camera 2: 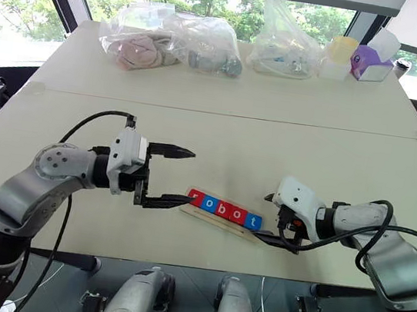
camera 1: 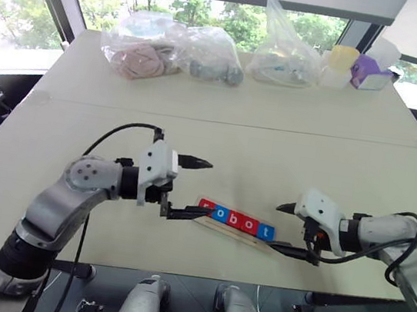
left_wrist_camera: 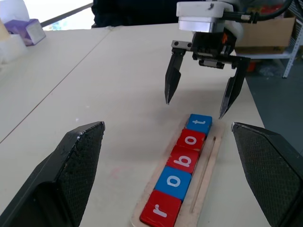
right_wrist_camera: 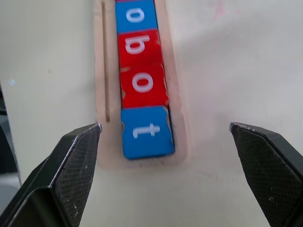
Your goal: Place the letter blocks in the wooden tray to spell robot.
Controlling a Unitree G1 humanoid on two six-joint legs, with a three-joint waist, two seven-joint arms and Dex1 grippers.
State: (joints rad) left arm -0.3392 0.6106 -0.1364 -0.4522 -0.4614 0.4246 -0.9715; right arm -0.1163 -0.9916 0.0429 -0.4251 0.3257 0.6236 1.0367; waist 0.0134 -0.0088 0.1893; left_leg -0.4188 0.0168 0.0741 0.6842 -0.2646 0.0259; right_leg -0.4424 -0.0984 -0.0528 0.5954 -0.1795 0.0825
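Letter blocks (camera 1: 235, 219) spelling robot, seated in wooden tray (left_wrist_camera: 204, 176) near the surface (camera 1: 271, 149) front edge. Left claw (camera 1: 188, 188) wide at the r end, right claw (camera 1: 285, 229) wide, empty, by the t end. Open room behind.

The letter blocks (right_wrist_camera: 142, 85) look like glossy plastic, red and blue, with smooth faces that catch the light and slightly chipped edges. The wooden tray (right_wrist_camera: 100, 71) is pale, matt, unvarnished wood. The table (camera 1: 234, 140) has a smooth, matt cream surface. The right gripper's fingers (right_wrist_camera: 66, 175) are black with a fine cross-hatched, rough texture.
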